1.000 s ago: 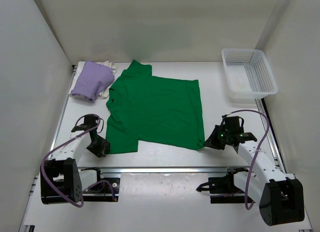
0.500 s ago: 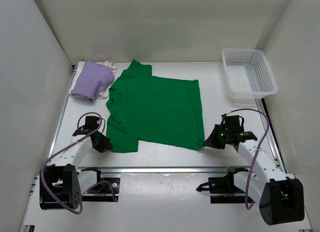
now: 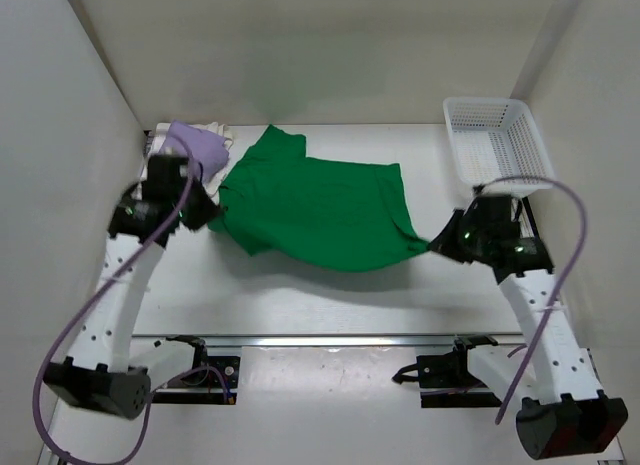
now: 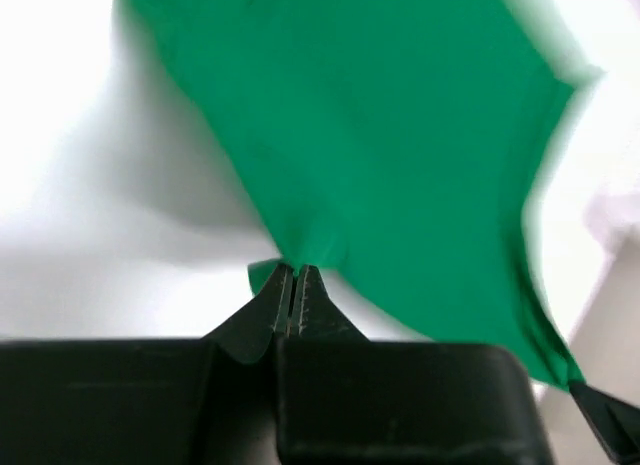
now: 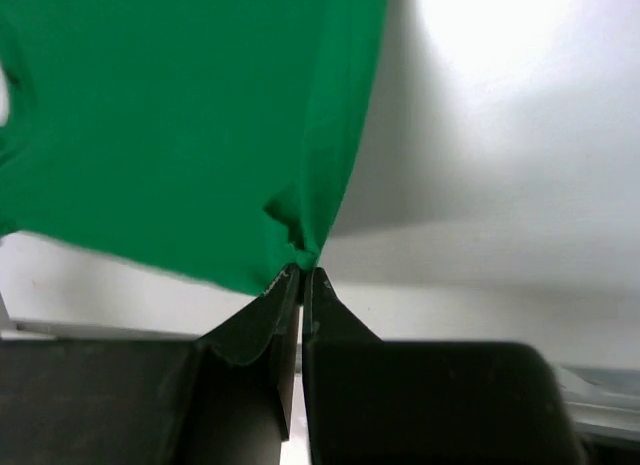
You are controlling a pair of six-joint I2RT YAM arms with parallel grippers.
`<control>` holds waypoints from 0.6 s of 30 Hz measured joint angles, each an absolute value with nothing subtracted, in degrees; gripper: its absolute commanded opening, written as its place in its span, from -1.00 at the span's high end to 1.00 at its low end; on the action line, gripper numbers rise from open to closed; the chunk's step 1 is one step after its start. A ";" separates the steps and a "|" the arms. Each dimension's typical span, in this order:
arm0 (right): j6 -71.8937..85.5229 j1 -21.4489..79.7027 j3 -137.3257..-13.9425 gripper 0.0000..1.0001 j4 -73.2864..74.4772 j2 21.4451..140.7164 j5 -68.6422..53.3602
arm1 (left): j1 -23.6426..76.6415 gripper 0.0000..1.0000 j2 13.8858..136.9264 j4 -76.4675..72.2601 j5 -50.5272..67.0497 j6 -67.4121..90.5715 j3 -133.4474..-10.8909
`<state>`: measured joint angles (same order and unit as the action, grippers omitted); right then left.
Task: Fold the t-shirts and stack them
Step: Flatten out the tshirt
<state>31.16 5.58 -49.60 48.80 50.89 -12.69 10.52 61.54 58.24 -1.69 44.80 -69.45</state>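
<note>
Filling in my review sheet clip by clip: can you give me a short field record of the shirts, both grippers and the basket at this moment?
green shirt: spread out in the middle, near corners pinched and raised
left gripper: shut on the green shirt's near-left corner
right gripper: shut on its near-right corner
purple shirt: folded, far-left corner, lying on the cream-white shirt
basket: far-right corner, apart from the shirts
progress: green shirt not yet folded or stacked
</note>
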 measured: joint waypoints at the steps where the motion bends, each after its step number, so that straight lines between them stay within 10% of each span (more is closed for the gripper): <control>1: 30.50 5.63 -55.35 1.00 50.61 51.27 -11.44 | 10.59 1.00 64.31 60.31 -2.17 43.94 -77.21; 8: 24.34 9.76 -109.21 1.00 57.45 64.10 0.64 | -0.54 1.00 85.12 62.63 1.56 40.66 -133.51; 18: 21.52 9.61 -127.74 1.00 60.45 84.14 0.08 | -4.32 1.00 94.98 63.59 2.92 41.67 -138.34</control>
